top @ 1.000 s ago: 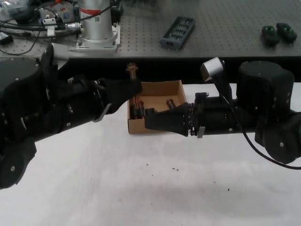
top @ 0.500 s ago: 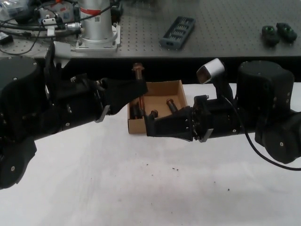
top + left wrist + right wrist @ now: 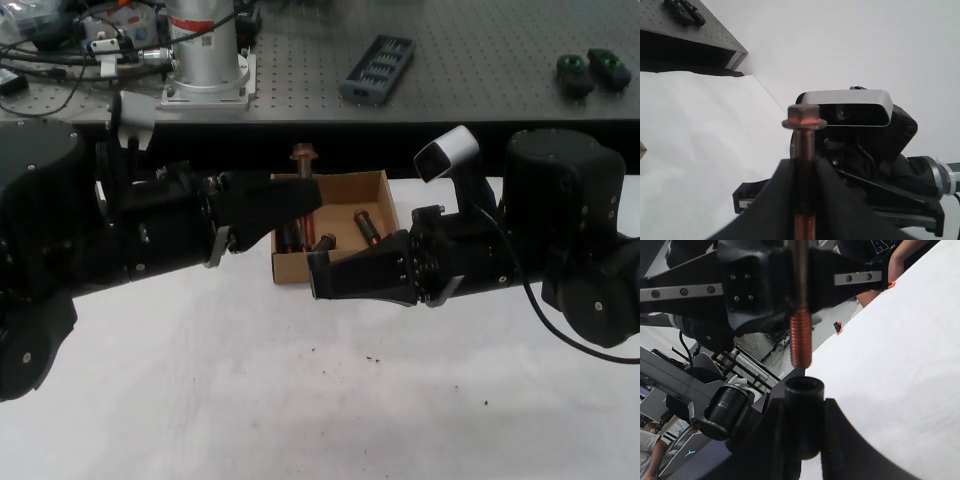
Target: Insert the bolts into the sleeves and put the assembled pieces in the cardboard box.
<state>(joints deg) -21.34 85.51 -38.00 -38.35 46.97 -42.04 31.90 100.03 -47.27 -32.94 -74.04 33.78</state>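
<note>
Right wrist view: bolt (image 3: 801, 335) hangs thread end down, tip just above the open mouth of the sleeve (image 3: 804, 387). Small gap, not yet in. Axes look near in line, tip maybe slightly off centre; can't confirm from one angle.

Left gripper (image 3: 803, 172) is clamped on the bolt shank below the flanged hex head, bolt upright. Right gripper (image 3: 804, 412) is clenched around the black sleeve, bore facing up. Both parts are held off the bench near the cardboard box (image 3: 290, 268), which has a few assembled pieces (image 3: 365, 224) lying in it.

My read: the step in hand is the insertion itself, box drop comes after.

How I'd run it:
- hold the sleeve arm fixed, move only the bolt arm
- null the sideways offset first, then go straight down along the bolt axis
- slow feed; if the threads catch the rim, back off and re-centre, don't push through
- no tilt on either part, a cocked bolt will jam or twist in the grip
- release the bolt only once the shank is well seated
</note>
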